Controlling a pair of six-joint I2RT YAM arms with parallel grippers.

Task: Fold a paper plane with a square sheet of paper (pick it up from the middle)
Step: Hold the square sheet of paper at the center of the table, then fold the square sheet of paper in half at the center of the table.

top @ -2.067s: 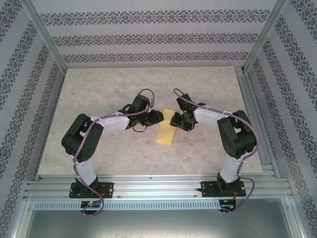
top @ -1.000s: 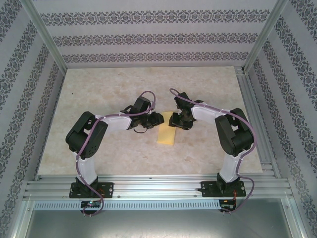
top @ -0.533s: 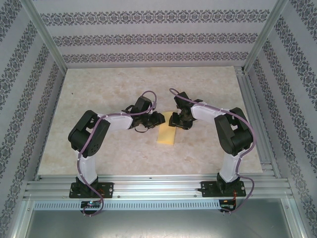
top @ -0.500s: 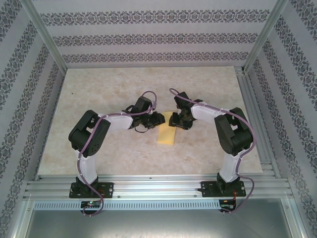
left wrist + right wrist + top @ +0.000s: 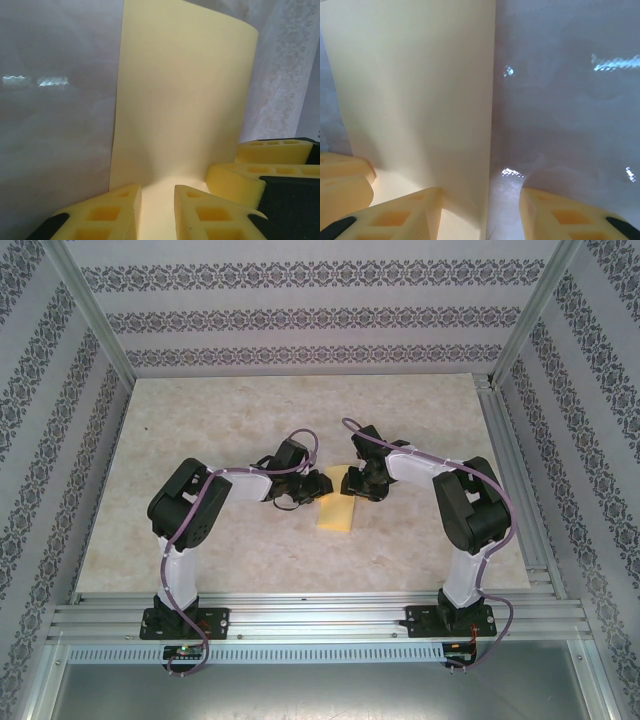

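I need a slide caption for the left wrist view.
Left pincer straddling the pale-yellow square sheet of paper, beside the right pincer.

The square sheet of paper (image 5: pixel 337 513) lies on the surface (image 5: pixel 200 430). The left tool (image 5: pixel 320 483) is at its far-left corner, the right tool (image 5: pixel 351 483) at its far-right.

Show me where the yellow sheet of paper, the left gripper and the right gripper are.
sheet of paper (image 5: pixel 337 514), top view, middle of its near half.
left gripper (image 5: pixel 157 192), left wrist view, gap between its fingertips.
right gripper (image 5: pixel 480 196), right wrist view, gap between its fingertips.
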